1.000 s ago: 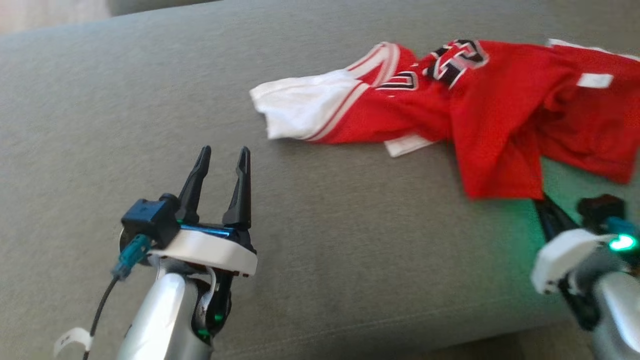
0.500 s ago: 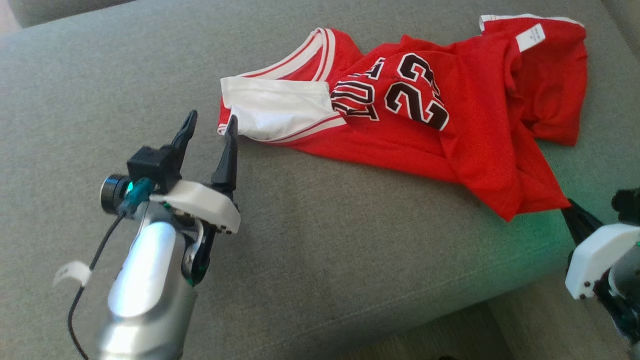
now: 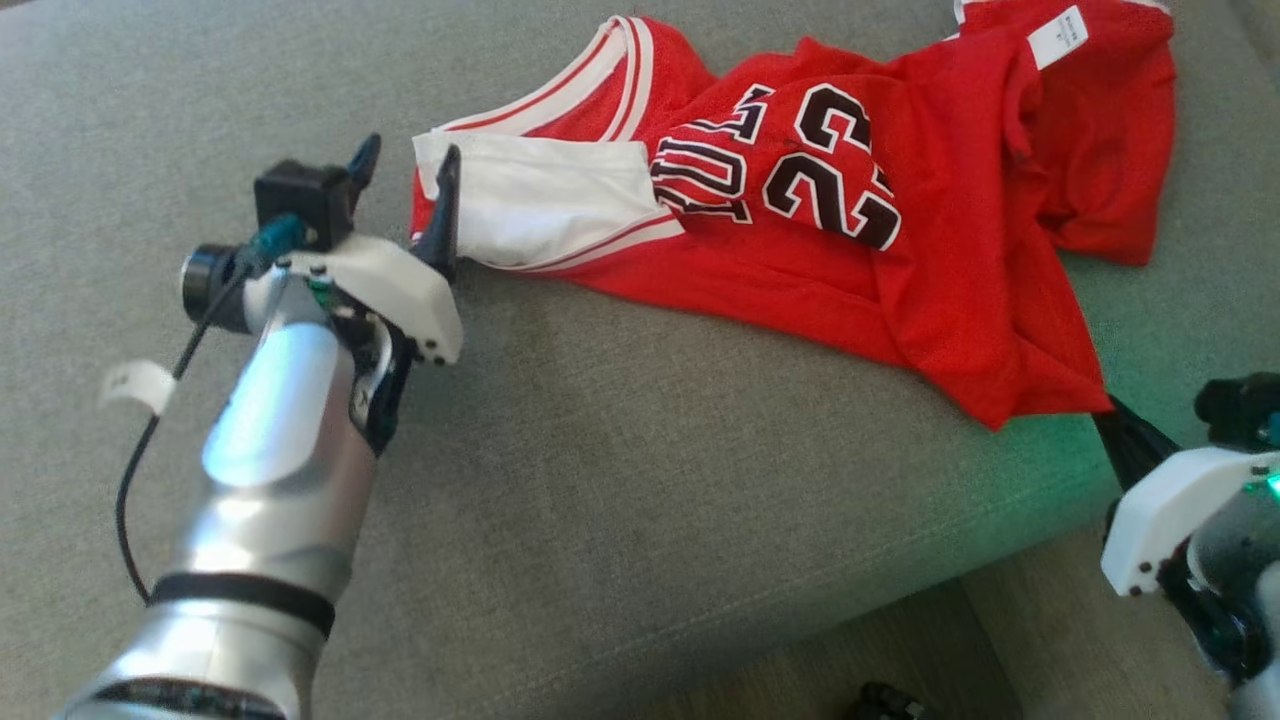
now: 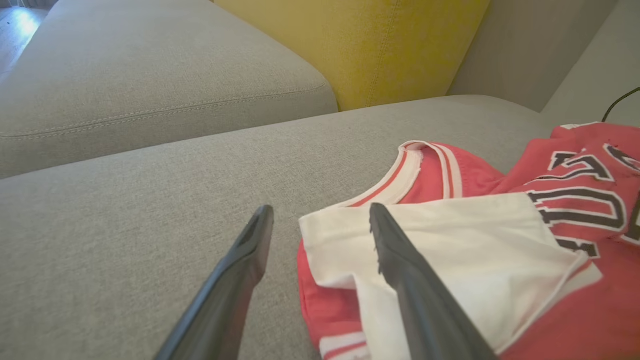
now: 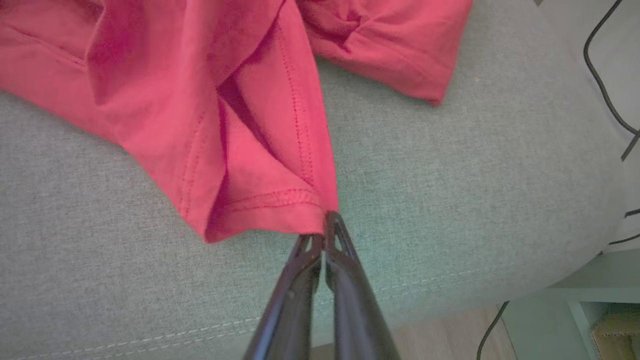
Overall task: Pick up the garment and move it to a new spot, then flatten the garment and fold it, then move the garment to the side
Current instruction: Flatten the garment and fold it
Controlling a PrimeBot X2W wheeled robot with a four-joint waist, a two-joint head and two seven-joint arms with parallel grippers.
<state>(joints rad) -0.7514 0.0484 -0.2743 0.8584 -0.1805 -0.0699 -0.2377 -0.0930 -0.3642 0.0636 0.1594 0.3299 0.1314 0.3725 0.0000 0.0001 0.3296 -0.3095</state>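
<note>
While the right tool [image 5: 324, 230] pinches the garment [image 5: 200, 100], the left tool [image 4: 321, 210] gapes, yellow cushion [image 4: 375, 45] beyond

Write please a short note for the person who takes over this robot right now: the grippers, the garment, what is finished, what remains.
Left gripper: open, nothing held, low over the sofa cushion; one finger is above the white sleeve of the garment.
Right gripper: shut on the garment's red hem corner, near the cushion's front edge.
Garment: crumpled on the cushion, not flat, not folded.
Done: one corner gripped.
Left: grip the sleeve end, lift and move, flatten, fold, set aside.
</note>
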